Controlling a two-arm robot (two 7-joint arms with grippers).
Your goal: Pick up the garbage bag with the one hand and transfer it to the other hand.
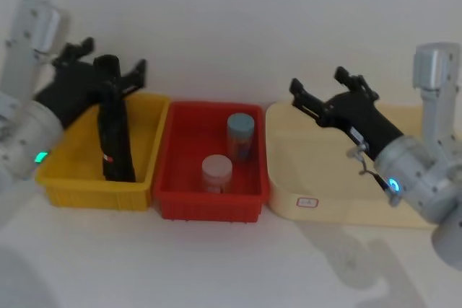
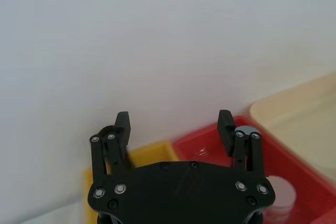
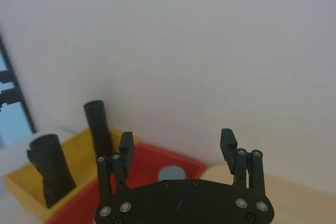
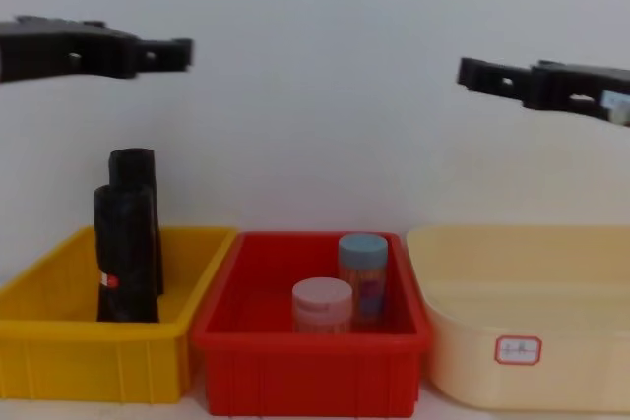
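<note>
I see the garbage bag (image 4: 126,243) standing upright in the yellow bin (image 4: 59,341) near the tabletop's left edge. Its foot is hidden by the bin wall, and most of the taller plain roll (image 4: 133,169) is hidden behind it. The tag on the cream tray (image 4: 591,361), at the right edge, is too small for me to read. Between them the red bin (image 4: 305,371) holds a pink-lidded jar (image 4: 322,304) and a blue-lidded jar (image 4: 363,268). The left gripper (image 4: 175,53), jaws wide and empty, hangs well above the bag. The right gripper (image 4: 472,73), jaws equally wide, hangs high over the cream tray, with open room between the two.
</note>
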